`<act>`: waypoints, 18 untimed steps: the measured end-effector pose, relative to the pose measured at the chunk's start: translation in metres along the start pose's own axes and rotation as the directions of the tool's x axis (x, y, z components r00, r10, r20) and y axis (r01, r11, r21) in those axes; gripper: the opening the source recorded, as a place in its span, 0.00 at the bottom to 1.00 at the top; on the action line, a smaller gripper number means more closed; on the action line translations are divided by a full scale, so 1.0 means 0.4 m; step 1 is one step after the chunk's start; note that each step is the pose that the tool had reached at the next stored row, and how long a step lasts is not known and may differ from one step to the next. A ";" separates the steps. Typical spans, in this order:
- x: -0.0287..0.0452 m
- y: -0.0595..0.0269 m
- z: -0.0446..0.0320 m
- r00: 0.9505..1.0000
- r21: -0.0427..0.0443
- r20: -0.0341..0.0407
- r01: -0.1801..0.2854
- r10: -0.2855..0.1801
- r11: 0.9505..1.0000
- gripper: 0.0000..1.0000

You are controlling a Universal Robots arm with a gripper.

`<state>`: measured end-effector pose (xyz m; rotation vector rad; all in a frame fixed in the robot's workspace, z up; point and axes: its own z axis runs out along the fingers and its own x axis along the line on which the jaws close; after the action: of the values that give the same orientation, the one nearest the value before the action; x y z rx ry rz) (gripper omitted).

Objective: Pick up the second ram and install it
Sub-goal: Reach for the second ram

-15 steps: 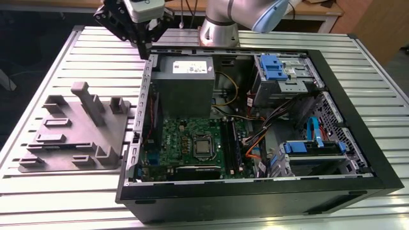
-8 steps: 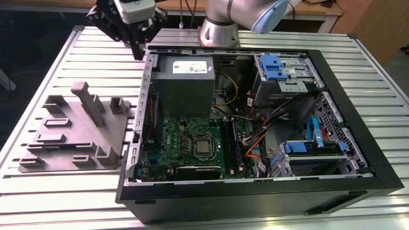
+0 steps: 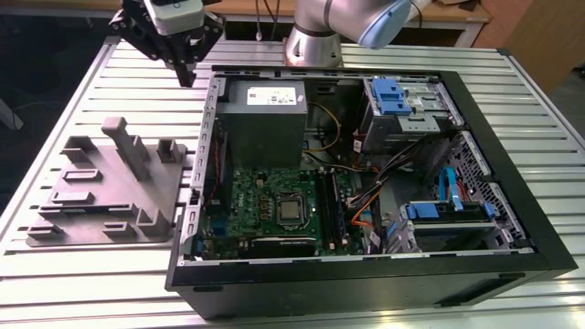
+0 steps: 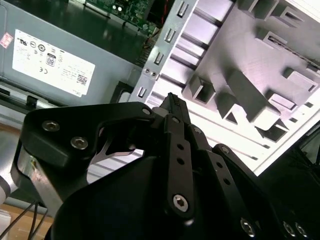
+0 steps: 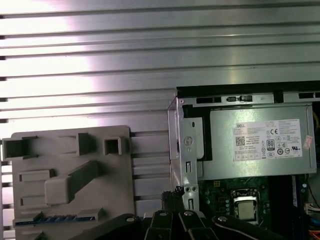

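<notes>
My gripper (image 3: 188, 80) hangs high over the table's back part, above the gap between the grey moulded tray (image 3: 101, 185) and the open computer case (image 3: 512, 205). Its fingers (image 4: 170, 101) are shut tip to tip with nothing between them. In the first wrist view, a long thin dark strip with bluish marks (image 5: 55, 218) stands on edge in a slot of the tray (image 5: 30, 200); it looks like the second ram, though I cannot tell for sure. The gripper (image 5: 173, 196) is well away from it. Dark memory slots (image 3: 331, 205) run beside the CPU socket (image 3: 290, 210).
The case holds a grey power supply (image 3: 263, 113), the green motherboard (image 3: 251, 199), blue-latched drive cages (image 3: 395, 96) and loose cables (image 3: 366, 199). The tray carries upright pegs and a slanted bar (image 3: 135, 154). The arm's base (image 3: 316, 41) stands behind the case on the ribbed metal table (image 3: 73, 89).
</notes>
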<state>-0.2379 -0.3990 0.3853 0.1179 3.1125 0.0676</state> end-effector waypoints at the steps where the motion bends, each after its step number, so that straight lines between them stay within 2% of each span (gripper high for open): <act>1: 0.006 0.000 0.000 1.000 0.000 0.000 0.000 0.000 1.000 0.10; 18: 0.103 -0.009 0.009 1.000 0.000 0.000 0.000 0.000 1.000 0.10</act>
<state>-0.2792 -0.3994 0.3806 0.1180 3.1125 0.0675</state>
